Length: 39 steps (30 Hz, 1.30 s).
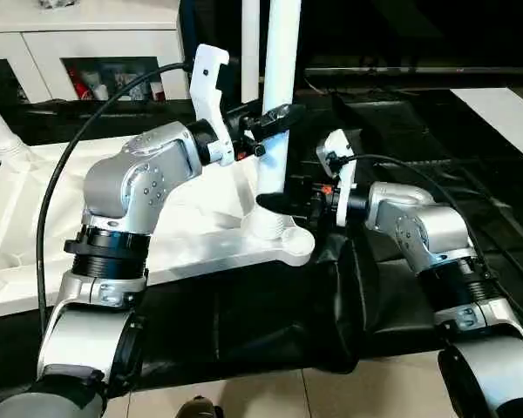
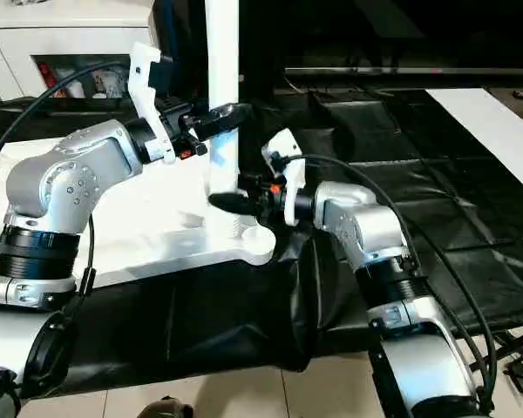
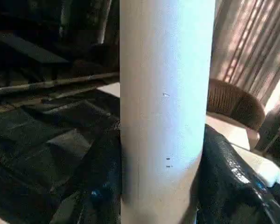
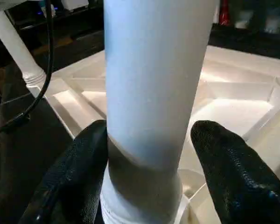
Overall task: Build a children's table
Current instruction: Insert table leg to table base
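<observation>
Gripping the upright leg (image 1: 279,87) high on its shaft, the left gripper (image 1: 275,117) has its two black fingers closed on the white tube; the left wrist view has a dark finger (image 3: 224,177) pressed to one side of the tube and another against the opposite side. Lower down, the right gripper (image 1: 283,205) reaches in from the right with its two fingers spread around the foot of the same leg. In the right wrist view one fingertip (image 4: 79,172) touches the tube, while the other (image 4: 233,172) stands just clear of it, so this gripper is parted, not clamped.

The leg stands upright in the round socket (image 1: 283,235) at the near right corner of the tabletop (image 1: 192,218), which lies upside down on the black-draped work table (image 1: 401,139) with its ribbed underside up. Four legs can be counted. One is the held leg. A second (image 1: 250,48) rises just behind it, farther from the robot. A third (image 1: 0,131) leans up from the far left corner of the tabletop; a fourth, at the near left corner, can be seen in the right wrist view (image 4: 16,51).

Two silver forearms come in from the near edge, the left one (image 1: 131,183) bent over the tabletop, the right one (image 1: 418,226) over the black cloth. A black cable (image 1: 78,148) loops from the left wrist down along that arm. Beyond the work table, at the far left, stands a white cabinet (image 1: 78,43).
</observation>
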{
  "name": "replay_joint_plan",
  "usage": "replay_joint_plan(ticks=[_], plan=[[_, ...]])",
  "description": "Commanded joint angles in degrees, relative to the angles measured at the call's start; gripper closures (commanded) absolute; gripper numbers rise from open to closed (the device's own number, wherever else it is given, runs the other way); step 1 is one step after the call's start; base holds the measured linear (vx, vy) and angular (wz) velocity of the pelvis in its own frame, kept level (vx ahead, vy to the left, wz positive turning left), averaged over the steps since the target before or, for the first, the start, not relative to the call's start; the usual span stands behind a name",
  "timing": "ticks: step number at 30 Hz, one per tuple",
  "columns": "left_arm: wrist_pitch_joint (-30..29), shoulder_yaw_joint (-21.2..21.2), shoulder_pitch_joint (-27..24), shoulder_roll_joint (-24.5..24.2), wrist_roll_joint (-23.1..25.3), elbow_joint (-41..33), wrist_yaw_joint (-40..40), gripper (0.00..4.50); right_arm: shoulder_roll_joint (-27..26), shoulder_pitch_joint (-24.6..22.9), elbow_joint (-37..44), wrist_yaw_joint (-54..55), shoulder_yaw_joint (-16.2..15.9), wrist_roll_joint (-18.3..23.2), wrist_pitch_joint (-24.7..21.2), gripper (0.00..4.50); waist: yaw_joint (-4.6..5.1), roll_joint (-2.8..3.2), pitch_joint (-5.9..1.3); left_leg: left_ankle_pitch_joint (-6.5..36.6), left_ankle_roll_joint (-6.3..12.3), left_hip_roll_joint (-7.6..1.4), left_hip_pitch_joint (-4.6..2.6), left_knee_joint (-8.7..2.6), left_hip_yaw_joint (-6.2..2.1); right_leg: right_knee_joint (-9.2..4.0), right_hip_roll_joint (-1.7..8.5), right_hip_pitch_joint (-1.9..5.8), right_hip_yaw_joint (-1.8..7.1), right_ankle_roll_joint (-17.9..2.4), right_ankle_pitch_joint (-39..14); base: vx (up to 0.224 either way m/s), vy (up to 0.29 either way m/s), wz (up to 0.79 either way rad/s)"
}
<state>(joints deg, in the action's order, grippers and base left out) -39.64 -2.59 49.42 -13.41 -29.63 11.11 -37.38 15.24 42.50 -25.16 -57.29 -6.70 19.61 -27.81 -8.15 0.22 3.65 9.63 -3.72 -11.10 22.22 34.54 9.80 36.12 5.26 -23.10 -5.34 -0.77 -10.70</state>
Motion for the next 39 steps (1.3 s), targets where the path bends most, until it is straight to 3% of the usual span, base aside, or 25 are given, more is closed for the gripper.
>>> replay_joint_plan(ticks=[1,2,3,6,7,9,17,27,28,39], plan=[[-0.4,-0.8,-0.2,0.0,-1.7,-1.9,-1.0,2.68,0.9,0.4,0.5,-2.0,0.5,0.1,0.2,1.52,0.14,-0.58,-4.78,7.0,0.8,-1.78,-0.85,-3.52,-0.29,-3.77,3.38,3.44,2.93,-11.8,-6.8,0.0,0.0,0.0],[-0.5,-1.0,-0.2,0.1,-2.0,-1.9,-0.9,2.68,1.3,0.1,1.3,-3.6,0.1,0.6,-0.5,1.52,0.2,-1.02,-4.79,7.0,1.03,-1.74,-0.81,-3.5,-0.21,-3.78,3.34,3.55,2.93,-11.8,-6.7,0.0,0.0,0.0],[-0.6,-1.1,-0.2,0.1,-2.2,-1.9,-0.9,2.68,1.5,-0.1,1.6,-4.2,-0.1,0.8,-0.8,1.52,0.01,-0.76,-4.77,6.8,1.23,-1.8,-0.81,-3.5,-0.28,-3.72,3.4,3.54,2.94,-11.9,-6.7,0.0,0.0,0.0],[-1.3,-1.1,-0.3,0.2,-2.8,-2.5,-1.2,2.68,1.9,-0.3,2.0,-4.8,-0.9,0.5,-1.0,1.52,0.09,-0.89,-4.74,6.6,1.19,-1.84,-0.81,-3.53,-0.28,-3.72,3.38,3.45,2.91,-12.0,-6.7,0.0,0.0,0.0],[-1.7,-0.8,-0.5,0.1,-3.0,-3.2,-1.7,2.68,1.8,0.0,1.6,-4.6,-0.9,0.4,-0.7,1.52,0.14,-1.43,-4.71,6.7,1.25,-1.87,-0.84,-3.56,-0.22,-3.79,3.42,3.46,2.92,-12.0,-6.9,0.0,0.0,0.0],[-2.4,-0.3,-1.0,0.0,-3.6,-4.3,-2.9,2.68,1.4,0.5,0.5,-4.4,-1.1,0.2,-0.2,1.52,0.06,-1.18,-4.67,6.7,1.02,-1.92,-0.88,-3.59,-0.26,-3.77,3.55,3.39,2.94,-11.8,-8.0,0.0,0.0,0.0],[-3.5,1.3,-1.9,-1.0,-4.3,-6.1,-4.5,2.68,1.3,0.7,0.9,-6.6,-1.6,0.4,-0.4,1.52,0.14,-1.44,-4.64,7.2,0.4,-1.91,-0.97,-3.68,-0.28,-3.74,3.4,3.36,2.97,-11.6,-7.5,0.0,0.0,0.0],[-3.9,1.2,-2.0,-1.4,-4.2,-6.5,-4.6,2.68,1.5,-0.2,1.8,-8.3,-2.4,0.6,-0.9,2.48,0.07,-1.6,-4.68,6.8,0.31,-1.91,-0.96,-3.64,-0.31,-3.54,3.42,3.5,2.98,-12.1,-6.0,0.0,0.0,0.0],[-3.9,1.3,-1.9,-1.4,-4.3,-6.5,-4.6,2.68,1.5,-0.4,1.9,-8.7,-2.6,0.5,-0.9,2.53,0.05,-1.36,-4.65,7.0,0.23,-1.9,-0.96,-3.65,-0.33,-3.57,3.43,3.46,2.97,-12.1,-6.2,0.0,0.0,0.0],[-4.3,1.8,-1.6,-1.3,-4.7,-6.9,-5.5,2.68,1.5,-0.9,1.9,-9.2,-2.7,0.5,-0.6,2.57,0.05,-1.27,-4.76,6.9,0.08,-1.87,-0.98,-3.6,-0.35,-3.42,3.34,3.55,2.95,-12.7,-4.6,0.0,0.0,0.0]])
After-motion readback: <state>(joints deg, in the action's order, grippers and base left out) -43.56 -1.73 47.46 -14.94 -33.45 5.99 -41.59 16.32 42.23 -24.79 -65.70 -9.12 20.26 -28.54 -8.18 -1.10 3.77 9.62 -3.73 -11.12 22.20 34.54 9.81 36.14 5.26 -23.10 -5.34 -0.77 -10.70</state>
